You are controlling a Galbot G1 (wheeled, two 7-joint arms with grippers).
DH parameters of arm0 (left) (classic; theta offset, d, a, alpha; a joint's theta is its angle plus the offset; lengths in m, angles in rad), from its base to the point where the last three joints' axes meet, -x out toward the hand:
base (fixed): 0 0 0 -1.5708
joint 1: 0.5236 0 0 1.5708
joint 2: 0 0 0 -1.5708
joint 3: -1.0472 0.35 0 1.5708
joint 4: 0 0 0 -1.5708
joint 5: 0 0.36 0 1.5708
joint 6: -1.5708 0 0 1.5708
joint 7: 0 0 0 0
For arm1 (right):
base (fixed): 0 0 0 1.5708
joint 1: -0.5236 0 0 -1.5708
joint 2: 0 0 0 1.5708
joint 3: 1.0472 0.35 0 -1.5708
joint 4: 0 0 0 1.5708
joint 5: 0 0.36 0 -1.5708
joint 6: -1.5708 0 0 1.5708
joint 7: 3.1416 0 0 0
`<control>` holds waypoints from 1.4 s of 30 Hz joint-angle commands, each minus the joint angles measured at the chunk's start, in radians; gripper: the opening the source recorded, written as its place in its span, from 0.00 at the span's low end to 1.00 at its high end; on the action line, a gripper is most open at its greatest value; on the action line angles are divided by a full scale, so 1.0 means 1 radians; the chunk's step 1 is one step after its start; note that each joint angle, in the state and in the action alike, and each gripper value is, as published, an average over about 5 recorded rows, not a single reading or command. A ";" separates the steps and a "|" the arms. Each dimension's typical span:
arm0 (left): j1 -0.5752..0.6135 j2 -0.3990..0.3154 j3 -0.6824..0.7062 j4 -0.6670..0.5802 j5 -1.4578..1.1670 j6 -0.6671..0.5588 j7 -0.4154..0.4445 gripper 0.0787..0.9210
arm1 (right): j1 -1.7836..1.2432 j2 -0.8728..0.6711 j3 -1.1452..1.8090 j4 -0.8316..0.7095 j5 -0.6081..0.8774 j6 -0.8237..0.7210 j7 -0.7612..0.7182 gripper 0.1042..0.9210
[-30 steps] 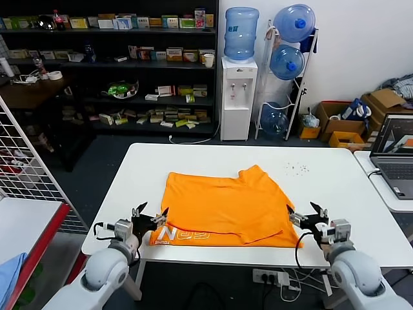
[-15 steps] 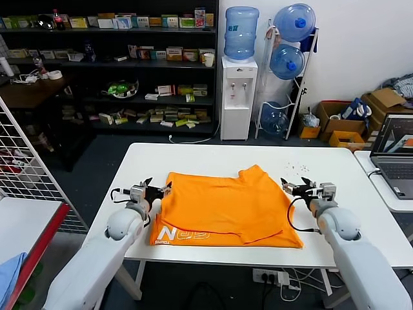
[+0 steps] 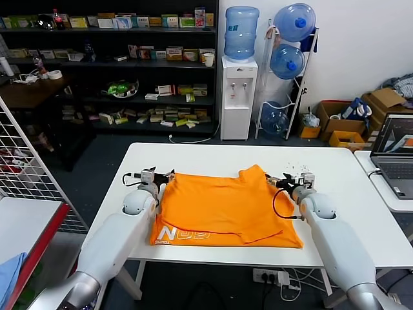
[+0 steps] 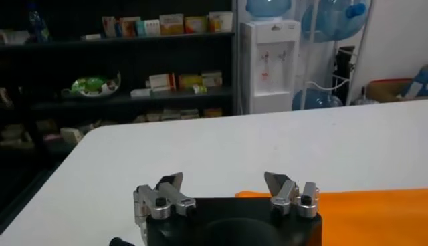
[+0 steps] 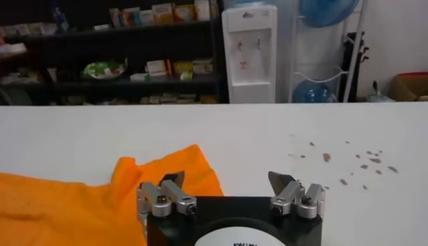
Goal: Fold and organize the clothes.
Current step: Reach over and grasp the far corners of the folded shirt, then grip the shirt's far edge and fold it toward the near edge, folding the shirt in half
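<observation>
The clothes are one bright orange T-shirt (image 3: 226,205) lying partly folded on the white table (image 3: 193,155), with white lettering and a large "N" along its near left edge. My left gripper (image 3: 164,175) stands open at the shirt's far left corner, nothing between its fingers. In the left wrist view the left gripper (image 4: 224,180) is over bare table, and the orange T-shirt (image 4: 374,206) shows beside one finger. My right gripper (image 3: 277,181) stands open at the far right edge, by the sleeve. In the right wrist view the right gripper (image 5: 226,178) holds nothing; the orange T-shirt (image 5: 80,200) reaches under one finger.
A laptop (image 3: 395,155) sits on a side table at the right. A white wire rack (image 3: 26,161) and a light blue cloth (image 3: 10,274) are at the left. Dark specks (image 3: 297,168) dot the table's far right. Shelves and a water dispenser (image 3: 239,97) stand behind.
Both arms have moved from the shirt's near corners, by the table's front edge, away to its far corners. Both grippers stayed open and the shirt has not shifted.
</observation>
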 commanded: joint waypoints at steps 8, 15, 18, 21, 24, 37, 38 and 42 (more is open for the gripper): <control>-0.062 -0.101 -0.002 0.221 0.048 -0.014 0.025 0.88 | 0.122 0.106 -0.019 -0.252 -0.104 0.102 -0.079 0.84; -0.036 -0.089 0.001 0.178 0.046 0.003 0.031 0.83 | 0.139 0.116 -0.012 -0.287 -0.110 0.106 -0.068 0.60; -0.022 -0.081 0.003 0.153 0.039 0.015 0.032 0.72 | 0.138 0.117 -0.011 -0.290 -0.111 0.096 -0.063 0.49; -0.009 -0.071 0.004 0.128 0.032 0.023 0.034 0.62 | 0.134 0.118 -0.010 -0.289 -0.112 0.089 -0.056 0.39; 0.006 -0.054 0.005 0.093 0.024 0.022 0.034 0.52 | 0.120 0.114 -0.011 -0.264 -0.109 0.092 -0.047 0.28; 0.119 0.073 -0.010 -0.156 0.001 -0.058 0.025 0.08 | -0.021 0.051 -0.038 0.067 -0.002 0.129 0.063 0.03; 0.130 0.085 -0.012 -0.178 -0.001 -0.060 0.024 0.05 | -0.038 0.043 -0.038 0.105 0.003 0.124 0.074 0.03; 0.194 0.144 -0.020 -0.298 -0.017 -0.064 0.015 0.02 | -0.133 -0.009 -0.041 0.282 0.019 0.093 0.133 0.03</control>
